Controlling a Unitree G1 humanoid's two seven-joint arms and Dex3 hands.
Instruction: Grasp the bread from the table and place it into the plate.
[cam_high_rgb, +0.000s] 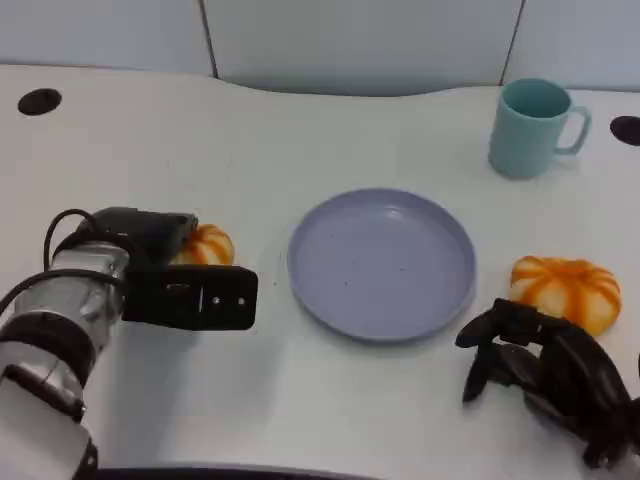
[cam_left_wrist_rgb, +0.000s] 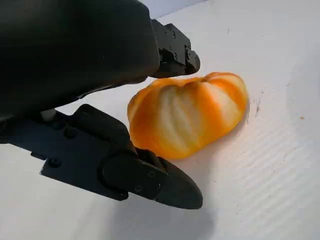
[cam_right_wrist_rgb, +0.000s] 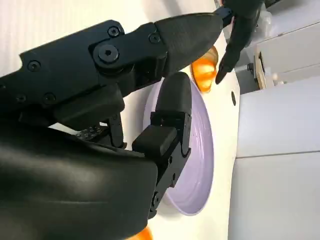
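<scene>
Reaching from the near edge of the white counter (cam_high_rgb: 300, 400), the right hand (cam_high_rgb: 545, 375) lies with fingers curled and apart, holding nothing, just in front of one orange-and-white ribbed bread roll (cam_high_rgb: 565, 290); this looks like a staging pose, not a grasp. The left hand (cam_high_rgb: 185, 275) brackets a second, similar orange ribbed bread roll (cam_left_wrist_rgb: 187, 115), fingers spread either side and not visibly clamping, probably lining up the pick. Between them sits the round lavender plastic plate (cam_high_rgb: 380, 262), bare, likely centred for either arm; farther back stands a teal mug (cam_high_rgb: 530, 125). No legible writing anywhere.
</scene>
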